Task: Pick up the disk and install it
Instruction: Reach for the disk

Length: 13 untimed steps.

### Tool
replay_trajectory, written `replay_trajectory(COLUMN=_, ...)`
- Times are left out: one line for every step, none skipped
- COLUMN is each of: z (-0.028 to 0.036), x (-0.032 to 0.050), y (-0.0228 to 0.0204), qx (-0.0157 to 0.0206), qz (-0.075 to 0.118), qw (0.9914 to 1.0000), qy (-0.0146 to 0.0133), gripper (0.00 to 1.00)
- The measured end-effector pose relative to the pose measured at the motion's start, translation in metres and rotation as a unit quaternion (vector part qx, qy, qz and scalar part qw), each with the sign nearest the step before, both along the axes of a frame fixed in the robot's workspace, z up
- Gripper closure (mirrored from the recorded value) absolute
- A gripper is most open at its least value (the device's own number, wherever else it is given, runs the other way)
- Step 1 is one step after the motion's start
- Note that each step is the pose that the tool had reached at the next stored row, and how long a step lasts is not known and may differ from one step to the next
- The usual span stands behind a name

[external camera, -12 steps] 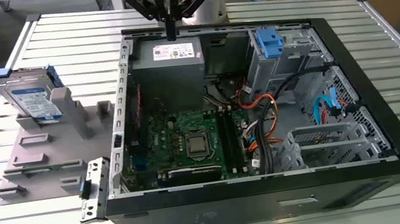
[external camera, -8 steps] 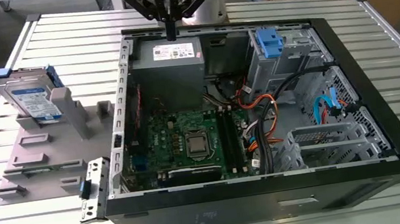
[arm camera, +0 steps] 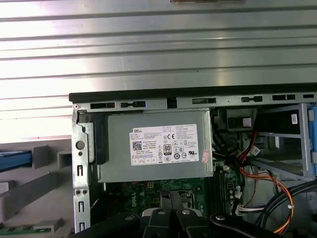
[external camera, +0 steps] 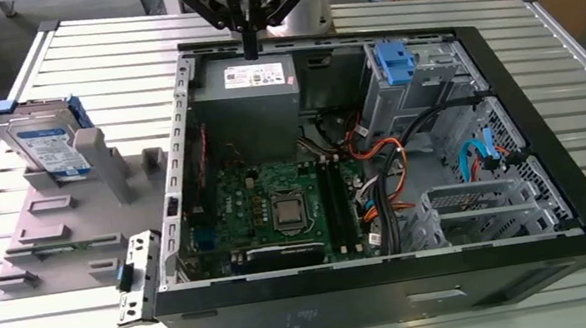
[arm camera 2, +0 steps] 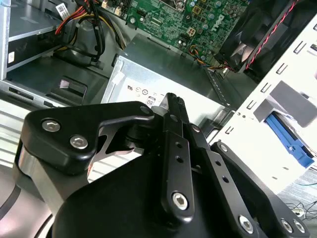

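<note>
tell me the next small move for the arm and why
Probably carry the gripper toward the exterior view's left, over the disk. It hangs empty above the power supply in the case, while the disk stands upright in the grey holder outside it, untouched.

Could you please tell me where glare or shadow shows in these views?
In the first wrist view, the slatted table glares in white bands; in the second wrist view, the chassis wall is washed out beyond the dark hand; in the exterior view, light is even, the computer case interior dimmer.
</note>
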State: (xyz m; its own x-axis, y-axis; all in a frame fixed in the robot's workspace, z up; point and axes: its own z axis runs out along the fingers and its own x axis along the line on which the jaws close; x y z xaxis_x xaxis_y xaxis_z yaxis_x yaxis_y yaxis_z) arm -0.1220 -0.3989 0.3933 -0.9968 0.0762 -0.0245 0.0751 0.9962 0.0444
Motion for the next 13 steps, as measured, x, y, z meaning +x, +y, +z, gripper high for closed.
replay_trajectory(z=0.0, x=-0.0002, y=0.0, qx=0.0, qz=0.0, qw=1.0, qy=0.0, gripper=0.89)
replay_trajectory(z=0.0, x=-0.0008, y=0.0, qx=0.0, qz=0.0, qw=1.0, qy=0.0, gripper=0.89)
replay_trajectory(z=0.0, x=-0.0018, y=0.0, qx=0.0, qz=0.0, qw=1.0, qy=0.0, gripper=0.89)
replay_trajectory(z=0.0, x=-0.003, y=0.0, qx=0.0, qz=0.0, qw=1.0, qy=0.0, gripper=0.89)
replay_trajectory(z=0.0, x=-0.0042, y=0.0, qx=0.0, qz=0.0, qw=1.0, qy=0.0, gripper=0.89)
replay_trajectory(z=0.0, x=-0.0054, y=0.0, qx=0.0, qz=0.0, qw=1.0, qy=0.0, gripper=0.89)
replay_trajectory(z=0.0, x=-0.0068, y=0.0, qx=0.0, qz=0.0, qw=1.0, qy=0.0, gripper=0.89)
replay_trajectory(z=0.0, x=-0.0082, y=0.0, qx=-0.0001, qz=0.0, qw=1.0, qy=0.0, gripper=0.89)
replay_trajectory(z=0.0, x=-0.0099, y=0.0, qx=0.0, qz=0.0, qw=1.0, qy=-0.0001, gripper=0.89)
replay_trajectory(z=-0.0001, x=-0.0116, y=0.0, qx=0.0, qz=0.0, qw=1.0, qy=-0.0001, gripper=0.89)
replay_trajectory(z=-0.0001, x=-0.0133, y=0.0, qx=0.0, qz=0.0, qw=1.0, qy=-0.0002, gripper=0.89)
replay_trajectory(z=-0.0001, x=-0.015, y=0.0, qx=0.0, qz=0.0, qw=1.0, qy=-0.0002, gripper=0.89)
replay_trajectory(z=-0.0001, x=-0.0169, y=0.0, qx=0.0, qz=0.0, qw=1.0, qy=-0.0003, gripper=0.89)
